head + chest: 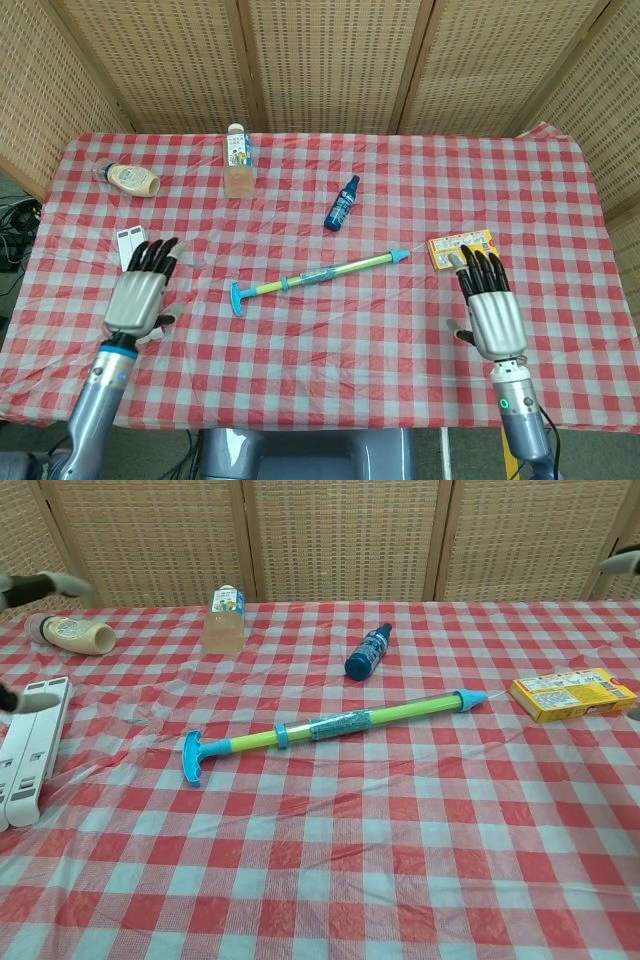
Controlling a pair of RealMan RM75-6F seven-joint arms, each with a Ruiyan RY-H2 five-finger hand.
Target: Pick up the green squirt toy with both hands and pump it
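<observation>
The green squirt toy [318, 275] [330, 727] lies flat on the checked cloth, its blue T-handle at the left end and its blue nozzle at the right end. Nothing touches it. My left hand [138, 293] hovers well to the left of the handle, fingers straight and spread, holding nothing. My right hand [490, 307] is off to the right of the nozzle, fingers also spread and empty. In the chest view only fingertips [40, 582] of the left hand show at the left edge.
A blue spray bottle [342, 203] lies just behind the toy. A yellow box [462, 248] sits by my right hand, a white folded stand [130, 250] by my left. A clear bottle [238, 160] and a lying sauce bottle [129, 179] are at the back left.
</observation>
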